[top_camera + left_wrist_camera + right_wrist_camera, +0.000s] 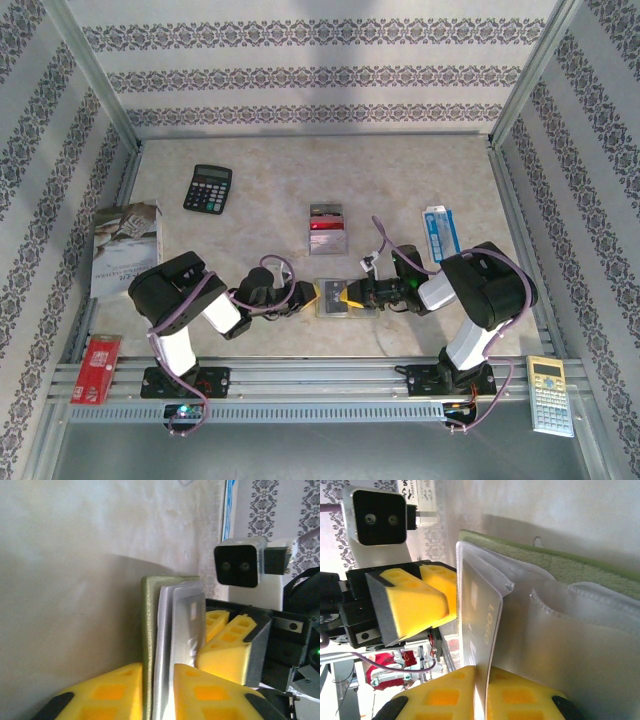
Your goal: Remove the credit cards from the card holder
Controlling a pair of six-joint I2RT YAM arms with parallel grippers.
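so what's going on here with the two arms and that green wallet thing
Both arms are working on the olive card holder at the front middle of the table. The left gripper has a finger on either side of the holder's edge. The right gripper is pinched on a dark grey card at the clear pockets. A few cards, one of them red, already lie in a tray farther back.

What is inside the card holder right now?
One dark grey card shows among the clear pockets, pinched by the right gripper. Those cloudy pockets hide whether more cards remain.
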